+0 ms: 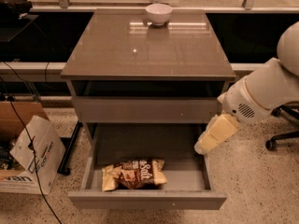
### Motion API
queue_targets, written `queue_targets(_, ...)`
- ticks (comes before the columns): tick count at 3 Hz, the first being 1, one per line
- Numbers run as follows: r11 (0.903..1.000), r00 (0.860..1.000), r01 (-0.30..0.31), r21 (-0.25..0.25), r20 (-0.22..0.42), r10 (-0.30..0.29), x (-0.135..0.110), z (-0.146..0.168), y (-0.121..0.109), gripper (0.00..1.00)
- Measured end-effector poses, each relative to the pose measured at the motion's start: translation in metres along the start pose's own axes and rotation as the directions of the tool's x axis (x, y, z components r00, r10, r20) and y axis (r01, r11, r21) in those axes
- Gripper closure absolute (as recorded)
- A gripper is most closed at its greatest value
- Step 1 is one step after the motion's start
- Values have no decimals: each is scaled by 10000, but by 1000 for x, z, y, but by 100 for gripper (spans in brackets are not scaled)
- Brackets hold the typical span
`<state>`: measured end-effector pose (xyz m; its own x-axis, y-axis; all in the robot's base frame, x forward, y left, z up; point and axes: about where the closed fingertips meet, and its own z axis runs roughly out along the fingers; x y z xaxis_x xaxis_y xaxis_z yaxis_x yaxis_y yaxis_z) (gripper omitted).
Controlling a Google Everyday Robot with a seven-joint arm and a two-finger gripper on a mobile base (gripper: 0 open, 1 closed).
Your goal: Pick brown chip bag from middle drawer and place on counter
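Observation:
The brown chip bag point(134, 174) lies flat on the floor of the open middle drawer point(145, 199), near its front and a little left of centre. The glossy grey-brown counter point(149, 50) tops the cabinet above. My gripper point(206, 144), cream-coloured at the end of the white arm point(261, 94), hangs at the right, just above the drawer's right side wall. It is to the right of the bag and higher, apart from it and holding nothing that shows.
A small white bowl point(158, 13) stands at the back of the counter. A plain closed panel point(145, 110) sits above the open drawer. A cardboard box point(23, 157) and cables are on the floor at the left. A chair base point(282, 136) is at the right.

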<state>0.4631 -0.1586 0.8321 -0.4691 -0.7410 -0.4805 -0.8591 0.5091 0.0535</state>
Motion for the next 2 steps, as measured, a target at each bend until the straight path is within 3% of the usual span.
queue_targets(1, 9969, 9976, -586, -525, 339, 604, 16, 22, 3, 0)
queue_targets(2, 9966, 9974, -613, -556, 356, 634, 16, 23, 3, 0)
